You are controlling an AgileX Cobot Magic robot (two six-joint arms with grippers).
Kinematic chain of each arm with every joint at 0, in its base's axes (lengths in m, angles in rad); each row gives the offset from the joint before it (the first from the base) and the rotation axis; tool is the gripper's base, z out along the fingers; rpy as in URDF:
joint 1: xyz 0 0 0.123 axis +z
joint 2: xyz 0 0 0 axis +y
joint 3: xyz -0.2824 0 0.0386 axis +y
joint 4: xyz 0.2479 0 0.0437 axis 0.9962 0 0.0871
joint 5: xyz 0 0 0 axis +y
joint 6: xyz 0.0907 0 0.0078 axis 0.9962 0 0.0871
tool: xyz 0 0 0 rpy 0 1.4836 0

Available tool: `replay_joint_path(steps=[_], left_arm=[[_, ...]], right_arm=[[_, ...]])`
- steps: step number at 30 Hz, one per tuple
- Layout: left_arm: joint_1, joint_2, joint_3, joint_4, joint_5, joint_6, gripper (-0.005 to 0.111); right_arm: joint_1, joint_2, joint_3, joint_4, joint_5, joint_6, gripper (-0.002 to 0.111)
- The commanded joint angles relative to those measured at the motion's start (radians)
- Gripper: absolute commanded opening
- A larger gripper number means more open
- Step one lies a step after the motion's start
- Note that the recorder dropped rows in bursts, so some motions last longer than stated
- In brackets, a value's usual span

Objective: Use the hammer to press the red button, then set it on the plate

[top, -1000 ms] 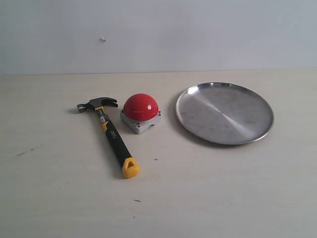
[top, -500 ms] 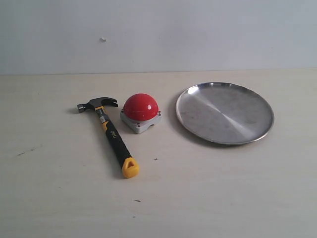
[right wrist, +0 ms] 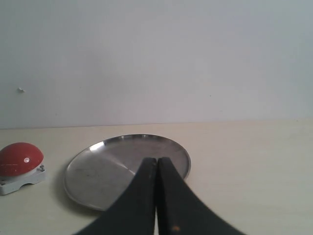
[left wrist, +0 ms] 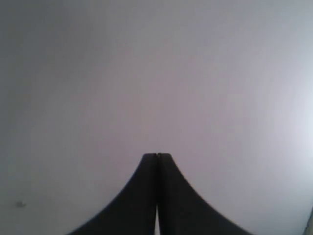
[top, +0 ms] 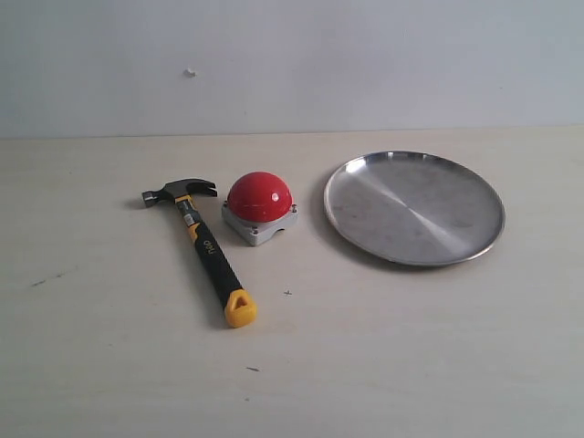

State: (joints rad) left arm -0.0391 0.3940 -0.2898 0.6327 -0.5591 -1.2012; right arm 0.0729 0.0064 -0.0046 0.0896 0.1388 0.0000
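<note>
Black-handled claw hammer (top: 205,246) with yellow end cap lying flat on pale tabletop (top: 411,347), head just beside red dome button (top: 259,197) on grey base, round silver metal plate (top: 413,208) further right, left jaws and right jaws closed, empty

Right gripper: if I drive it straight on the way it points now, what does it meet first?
Probably the plate: the shut right gripper points at it in the right wrist view. Height is unclear, so it might pass over to the wall. The red button lies off that line.
</note>
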Motion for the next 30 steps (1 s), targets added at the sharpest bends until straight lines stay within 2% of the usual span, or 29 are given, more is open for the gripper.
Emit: replay_joint_path(steps=[1,5,10,12,15,20,25,27,30], left_arm=[[0.003,0.27,-0.21,0.346,0.176,-0.259,0.0],[0.003,0.421,-0.368,0.741,0.247,-0.534,0.0],[0.003,0.54,-0.545,1.1,0.213,-0.638,0.0],[0.003,0.557,-0.579,1.112,0.24,-0.552,0.0],[0.003,0.559,-0.596,1.112,0.315,-0.293,0.0],[0.003,0.561,-0.601,1.112,0.559,0.144,0.0],[0.003,0.612,-0.601,1.112,0.816,0.398,0.0],[-0.003,0.645,-0.601,1.112,0.919,0.425,0.0],[-0.047,0.729,-0.619,0.991,1.148,0.477,0.0]], right_arm=[[-0.006,-0.006,0.005,-0.002,-0.006,0.0,0.0],[-0.006,-0.006,0.005,-0.002,-0.006,0.0,0.0],[-0.006,-0.006,0.005,-0.002,-0.006,0.0,0.0],[-0.006,-0.006,0.005,-0.002,-0.006,0.0,0.0],[-0.006,-0.006,0.005,-0.002,-0.006,0.0,0.0],[-0.006,-0.006,0.005,-0.002,-0.006,0.0,0.0],[-0.006,-0.006,0.005,-0.002,-0.006,0.0,0.0],[-0.006,-0.006,0.005,-0.002,-0.006,0.0,0.0],[-0.006,-0.006,0.005,-0.002,-0.006,0.0,0.0]])
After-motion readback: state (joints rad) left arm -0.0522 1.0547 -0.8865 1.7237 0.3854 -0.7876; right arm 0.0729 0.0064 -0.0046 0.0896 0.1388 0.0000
